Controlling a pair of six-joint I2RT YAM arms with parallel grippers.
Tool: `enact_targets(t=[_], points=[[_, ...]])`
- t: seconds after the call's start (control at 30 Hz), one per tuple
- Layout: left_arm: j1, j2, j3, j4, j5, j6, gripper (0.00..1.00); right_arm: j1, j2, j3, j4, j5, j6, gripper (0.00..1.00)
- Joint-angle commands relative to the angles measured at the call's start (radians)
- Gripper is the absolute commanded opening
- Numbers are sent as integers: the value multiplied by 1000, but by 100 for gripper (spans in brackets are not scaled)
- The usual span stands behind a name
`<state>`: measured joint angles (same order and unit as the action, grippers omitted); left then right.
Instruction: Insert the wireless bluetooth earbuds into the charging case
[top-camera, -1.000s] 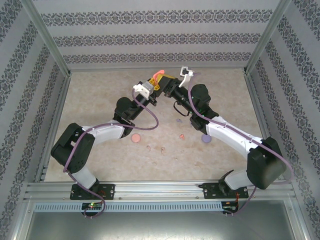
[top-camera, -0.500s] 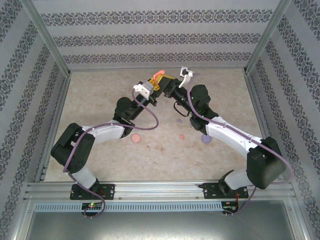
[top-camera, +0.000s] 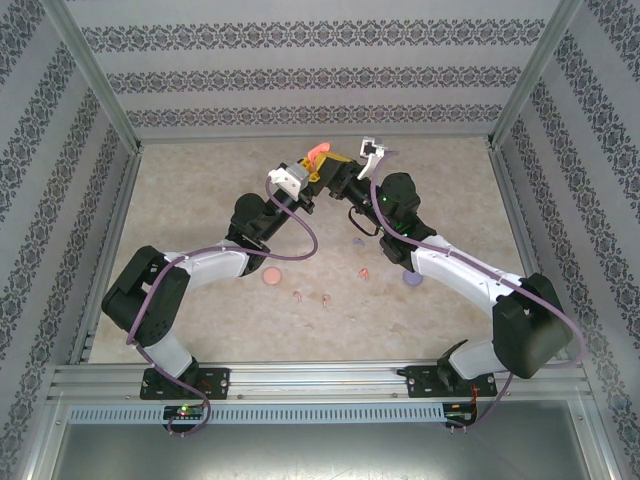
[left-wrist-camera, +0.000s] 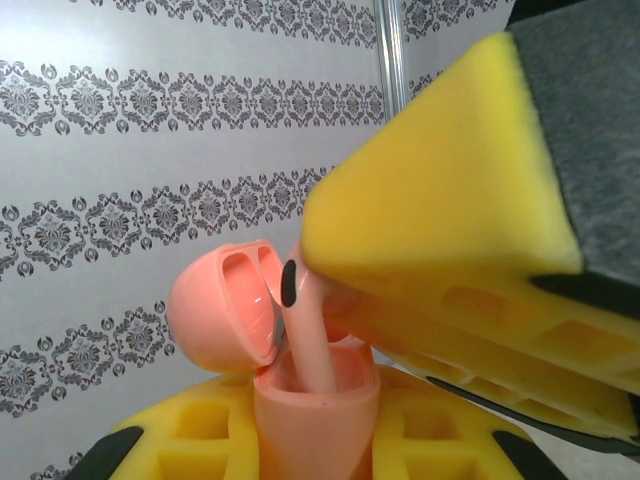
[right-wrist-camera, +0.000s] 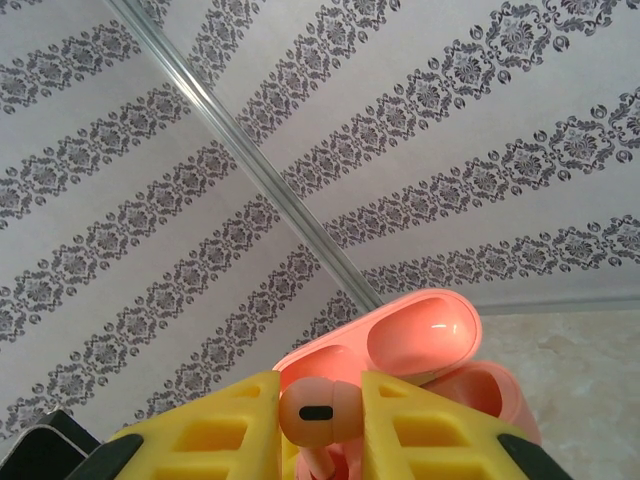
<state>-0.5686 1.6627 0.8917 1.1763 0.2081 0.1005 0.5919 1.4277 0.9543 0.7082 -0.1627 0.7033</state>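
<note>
Aloft, right tool pinches glossy coral earbud (stem down); left tool clamps rounded coral case, lid open.

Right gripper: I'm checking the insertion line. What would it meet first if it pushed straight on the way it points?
Probably the open coral case held in the left gripper: the right gripper pinches a coral earbud whose stem seems to enter the case's well, though depth is unclear.
</note>
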Motion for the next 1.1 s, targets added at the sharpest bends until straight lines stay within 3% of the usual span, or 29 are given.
enact_targets(t=[0.0, 0.3, 0.53, 0.87, 1.07], points=[[-14, -38, 44, 60, 23, -18, 0, 10, 16, -4, -61, -32, -32, 24], [-15, -38, 46, 57, 25, -21, 0, 12, 41, 17, -113, -31, -42, 25], [-18, -42, 42, 53, 24, -21, 0, 11, 41, 26, -132, -7, -30, 38], [-19, -52, 33, 52, 24, -18, 0, 2, 38, 31, -135, 19, -7, 43], [-19, -59, 30, 52, 28, -18, 0, -10, 28, 19, -133, 38, 11, 56]])
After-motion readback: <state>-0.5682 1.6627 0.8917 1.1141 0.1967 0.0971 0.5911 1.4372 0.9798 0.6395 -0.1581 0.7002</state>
